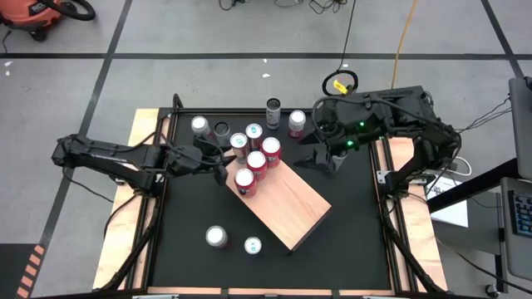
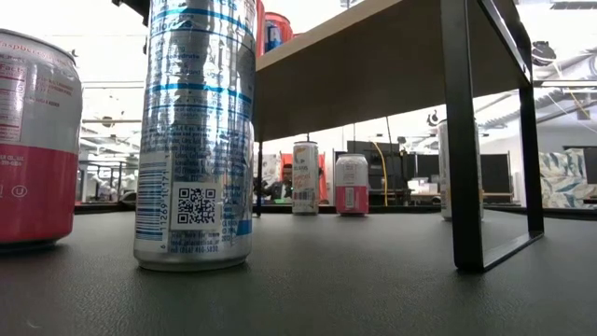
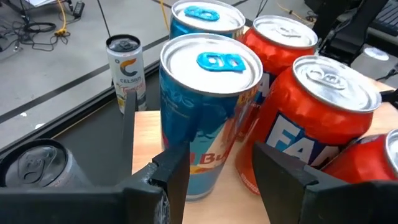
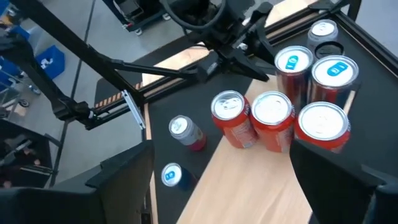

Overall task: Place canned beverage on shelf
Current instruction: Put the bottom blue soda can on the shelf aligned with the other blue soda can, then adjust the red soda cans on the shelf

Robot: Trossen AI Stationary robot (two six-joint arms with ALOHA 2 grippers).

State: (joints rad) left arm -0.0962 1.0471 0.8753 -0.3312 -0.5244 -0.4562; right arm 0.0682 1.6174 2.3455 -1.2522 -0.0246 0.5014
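Left claw (image 1: 220, 160): mine, at the shelf's left end, level with the cans standing there.
Left claw state: fingers (image 3: 174, 180) stood partly apart and held nothing.
Blue can (image 3: 208, 112): upright on the shelf, directly ahead of my left fingertips. I could not tell whether the tips touched it.
Shelf (image 1: 291, 203): a pale wood slab set diagonally at mid-table. In the low view it stood raised on black legs (image 2: 464, 140).
Shelf load: five cans were clustered at the end nearest my left claw. The other end was bare wood.
Second blue can (image 3: 205, 18): just behind the first one.
Red cans (image 3: 311, 118): packed tight beside the blue pair, all upright.
Right claw (image 1: 324, 158): mine, above the table just beside the shelf's far long edge and well apart from the cluster.
Right claw state: fingers (image 4: 124, 180) were spread wide, with nothing between them.
Table (image 1: 349, 241): black top.
Tall slim can (image 1: 273, 106): upright on the table near the far edge.
Pink can (image 1: 297, 120): upright on the table beside the tall slim can.
Silver-topped can (image 1: 200, 125): on the table near the shelf's loaded end.
Front pair (image 1: 217, 237): two cans were on the table near the front edge, off the shelf.
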